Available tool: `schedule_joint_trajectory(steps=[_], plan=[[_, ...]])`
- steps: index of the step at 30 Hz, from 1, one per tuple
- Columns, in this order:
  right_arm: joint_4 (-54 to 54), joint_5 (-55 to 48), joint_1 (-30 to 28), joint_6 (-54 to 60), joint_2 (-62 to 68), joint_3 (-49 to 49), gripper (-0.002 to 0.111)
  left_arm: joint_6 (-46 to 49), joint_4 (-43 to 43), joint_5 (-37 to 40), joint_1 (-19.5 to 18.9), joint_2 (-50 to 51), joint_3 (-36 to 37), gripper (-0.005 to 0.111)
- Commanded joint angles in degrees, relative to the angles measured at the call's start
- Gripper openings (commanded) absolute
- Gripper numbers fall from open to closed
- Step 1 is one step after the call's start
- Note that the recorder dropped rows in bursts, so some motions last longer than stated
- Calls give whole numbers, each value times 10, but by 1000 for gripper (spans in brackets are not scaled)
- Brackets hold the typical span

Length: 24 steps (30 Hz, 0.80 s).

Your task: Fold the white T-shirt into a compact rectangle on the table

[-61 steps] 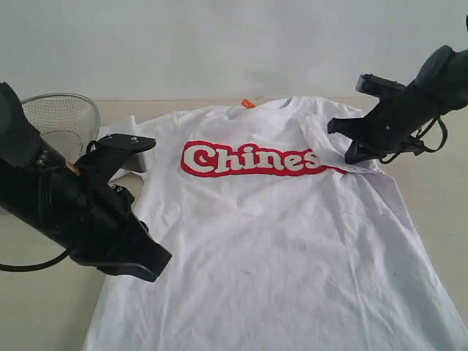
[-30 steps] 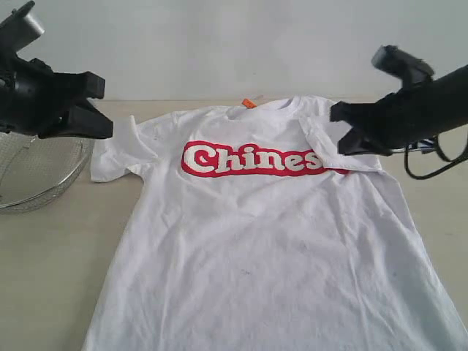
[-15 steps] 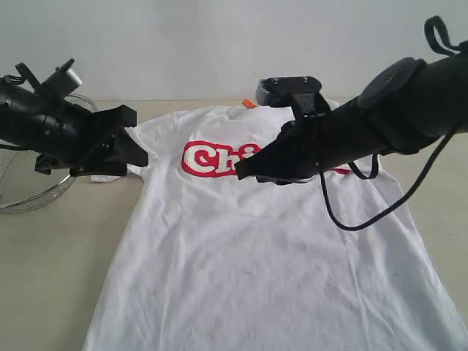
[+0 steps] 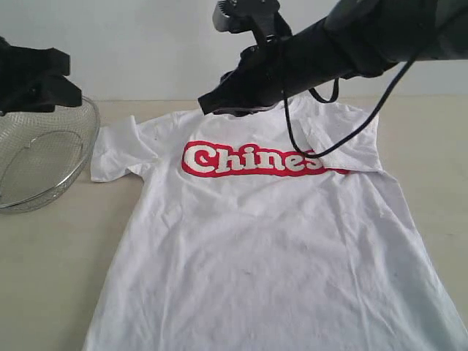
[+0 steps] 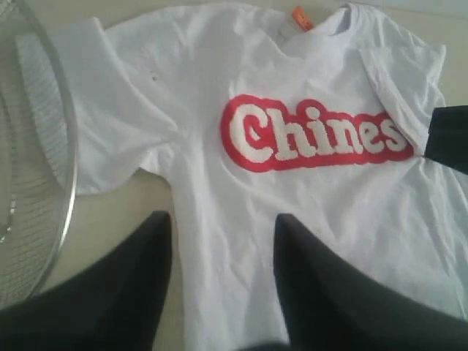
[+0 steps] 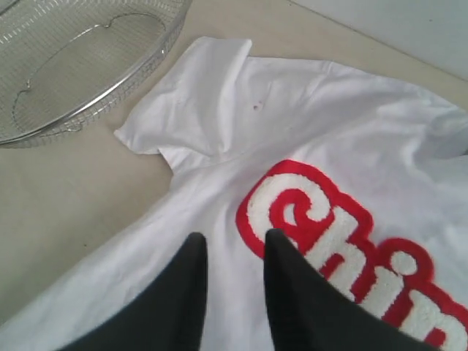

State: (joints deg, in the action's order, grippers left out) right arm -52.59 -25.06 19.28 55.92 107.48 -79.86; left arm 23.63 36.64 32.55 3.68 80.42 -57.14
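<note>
Parted claw (image 6: 234, 247) over the white T-shirt (image 6: 314, 124), wire mesh bowl (image 6: 80, 66) near it on the table (image 6: 66, 197)

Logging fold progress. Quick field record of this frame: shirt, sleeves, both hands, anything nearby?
shirt: flat on table, print up
sleeve on right arm's side: folded in over end of lettering
other sleeve: spread flat
bowl: wire mesh, beside the spread sleeve
left hand: open, empty, raised
right hand: open, empty, raised over shirt's upper part
</note>
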Motion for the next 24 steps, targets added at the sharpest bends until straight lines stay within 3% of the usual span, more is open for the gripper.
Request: schedule_joint_trajectory(steps=[1, 7, 14, 17, 20, 24], plan=[[10, -18, 7, -20, 12, -29, 32, -18, -14, -1, -5, -13, 23, 42], [37, -64, 14, -32, 12, -27, 32, -15, 19, -34, -1, 7, 44, 36], [37, -100, 12, -69, 12, -27, 32, 97, 143, -115, 17, 142, 29, 36], [37, -131, 12, -83, 12, -27, 30, 151, 194, -115, 17, 213, -32, 31], [37, -155, 14, -91, 12, -27, 30, 154, 210, -57, 17, 283, -118, 19], [46, -179, 14, -94, 12, -27, 13, 143, 197, -33, 17, 341, -199, 5]])
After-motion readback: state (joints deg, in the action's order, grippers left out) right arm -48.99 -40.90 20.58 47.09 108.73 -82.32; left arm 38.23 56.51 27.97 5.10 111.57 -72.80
